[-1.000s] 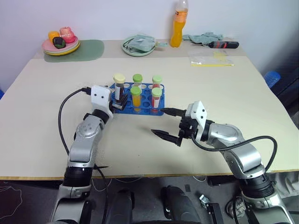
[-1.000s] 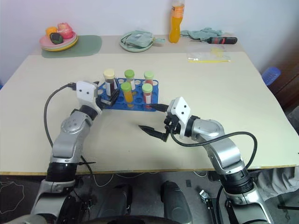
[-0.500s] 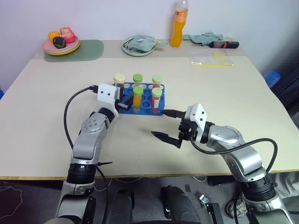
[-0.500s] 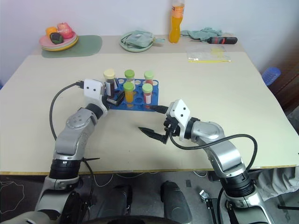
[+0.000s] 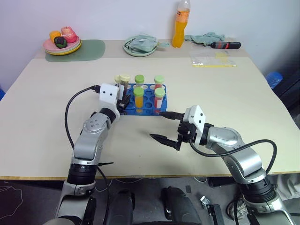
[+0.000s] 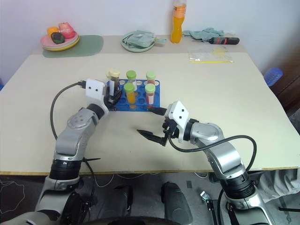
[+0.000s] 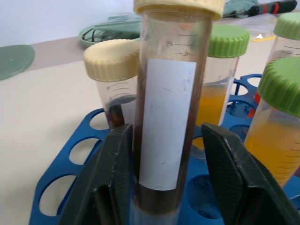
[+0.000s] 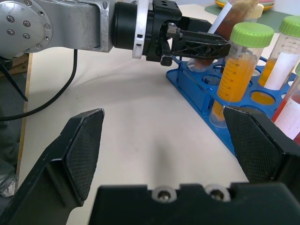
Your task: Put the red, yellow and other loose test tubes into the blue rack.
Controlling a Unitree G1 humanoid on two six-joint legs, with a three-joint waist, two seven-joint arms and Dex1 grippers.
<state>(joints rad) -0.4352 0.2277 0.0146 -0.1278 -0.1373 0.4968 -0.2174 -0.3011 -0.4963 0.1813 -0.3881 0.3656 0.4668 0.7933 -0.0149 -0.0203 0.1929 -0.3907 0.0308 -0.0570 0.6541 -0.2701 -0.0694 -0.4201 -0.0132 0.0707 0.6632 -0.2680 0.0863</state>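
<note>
Between left claw (image 7: 164,187) fingers, brown cream-capped tube (image 7: 168,117) over blue rack (image 7: 61,187)

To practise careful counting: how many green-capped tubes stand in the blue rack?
4 green-capped tubes, all in the rack: back left, back right, front left, front right. None seems hidden.

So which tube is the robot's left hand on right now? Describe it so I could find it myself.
Start at the blue rack in the middle of the table. At its left end, the left gripper has its black fingers on either side of one tube. Unlike its green-capped orange and red neighbours, this one holds dark brown liquid, has a pale yellow cap and a white label, and leans slightly.
</note>
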